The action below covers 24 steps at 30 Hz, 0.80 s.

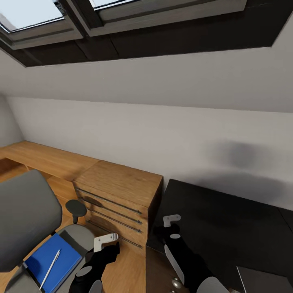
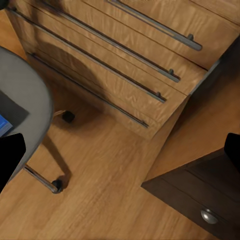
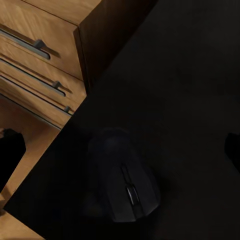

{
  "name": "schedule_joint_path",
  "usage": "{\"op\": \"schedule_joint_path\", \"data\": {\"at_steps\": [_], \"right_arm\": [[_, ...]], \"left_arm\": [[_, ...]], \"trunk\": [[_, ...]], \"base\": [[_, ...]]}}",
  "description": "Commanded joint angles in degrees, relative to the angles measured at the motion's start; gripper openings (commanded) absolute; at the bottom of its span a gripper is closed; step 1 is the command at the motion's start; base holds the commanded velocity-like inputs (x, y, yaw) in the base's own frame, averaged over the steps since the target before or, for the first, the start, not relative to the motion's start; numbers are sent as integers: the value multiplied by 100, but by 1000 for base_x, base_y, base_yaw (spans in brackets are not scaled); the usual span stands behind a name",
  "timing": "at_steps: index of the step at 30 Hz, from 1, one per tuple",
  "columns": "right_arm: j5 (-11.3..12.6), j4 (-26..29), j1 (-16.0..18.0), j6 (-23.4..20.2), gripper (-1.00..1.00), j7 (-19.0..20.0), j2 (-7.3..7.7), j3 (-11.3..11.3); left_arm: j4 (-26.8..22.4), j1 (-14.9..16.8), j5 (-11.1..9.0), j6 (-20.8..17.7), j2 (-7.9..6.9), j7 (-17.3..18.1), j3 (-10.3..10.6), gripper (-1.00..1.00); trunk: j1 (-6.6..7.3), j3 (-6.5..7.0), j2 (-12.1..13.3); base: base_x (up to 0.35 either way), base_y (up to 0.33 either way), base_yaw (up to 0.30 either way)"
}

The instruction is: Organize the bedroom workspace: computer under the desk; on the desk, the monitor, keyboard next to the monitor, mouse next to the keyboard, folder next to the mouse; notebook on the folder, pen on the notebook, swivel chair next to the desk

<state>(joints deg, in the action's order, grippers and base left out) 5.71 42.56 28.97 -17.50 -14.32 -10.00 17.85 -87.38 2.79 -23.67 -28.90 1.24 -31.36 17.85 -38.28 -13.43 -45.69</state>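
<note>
Right gripper (image 1: pixel 169 228) hangs w/ fingers spread wide over the mouse (image 3: pixel 122 182) at the desk (image 1: pixel 228 228) corner, so imo drop straight, centre it btwn both tips, then pinch; left gripper (image 1: pixel 106 244) also wide, holding 0.

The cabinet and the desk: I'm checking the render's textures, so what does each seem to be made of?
The cabinet looks like light wood or a wood veneer with a satin finish: its top and drawer fronts show grain, and the handles look like thin metal bars. The desk looks like a black, matte board, perhaps laminate: no grain shows and it barely reflects. A round silvery knob on its dark drawer looks like metal.
</note>
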Motion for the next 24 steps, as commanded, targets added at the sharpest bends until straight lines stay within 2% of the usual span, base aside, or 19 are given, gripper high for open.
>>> {"op": "schedule_joint_path", "data": {"at_steps": [1, 24], "right_arm": [[58, 6, 4, -19, 100, -47, 0, 16], [31, -2, 4, -17, 100, -36, 3, 17]], "left_arm": [[-10, 6, -58, -10, -1, -55, 8, 100], [-33, 4, -51, -10, -1, -55, 17, 100]], "trunk": [[-24, -27, -49], [-529, -440, -971]], "base": [[0, 0, 3], [0, 0, 0]]}}
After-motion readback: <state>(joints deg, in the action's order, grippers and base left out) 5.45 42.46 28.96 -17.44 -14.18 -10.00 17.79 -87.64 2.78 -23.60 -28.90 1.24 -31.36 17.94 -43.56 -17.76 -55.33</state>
